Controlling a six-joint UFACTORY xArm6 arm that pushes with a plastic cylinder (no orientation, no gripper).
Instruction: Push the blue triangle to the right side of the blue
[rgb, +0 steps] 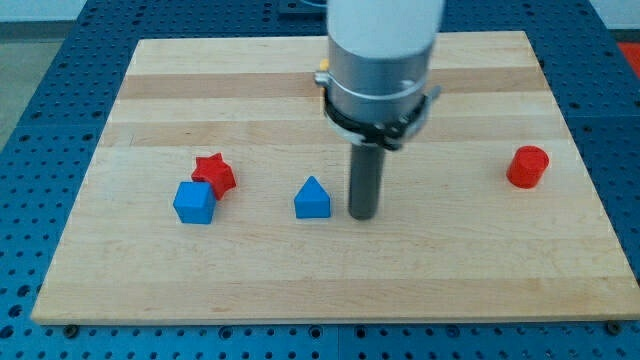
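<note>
Since you want the blue triangle on the blue cube's right, read each placement against that goal:

Tip: my tip (363, 216) rests on the board (300, 290), just right of the triangle with a thin gap showing, so not touching as far as you can see. It is a plain rod with no jaws, so you have nothing to open, close or clamp; it holds nothing.

Triangle: the blue triangle (312, 199) sits near the board's middle, peak toward the view's top, between my tip and the cube, apart from both.

Cube: the blue cube (194, 203) lies toward the view's left, with open board between it and the triangle.

Star: the red star (214, 174) is tight against the cube's upper right corner, apparently touching, so it crowds part of the side you are aiming for.

Cylinder: the red cylinder (527, 166) stands far off at the view's right, out of the way.

Why this stance: with my tip on the triangle's right, a leftward push would carry it toward the cube, which I judge to be the intent.

Risk: you may nudge the star or cube if the triangle runs on too far.
</note>
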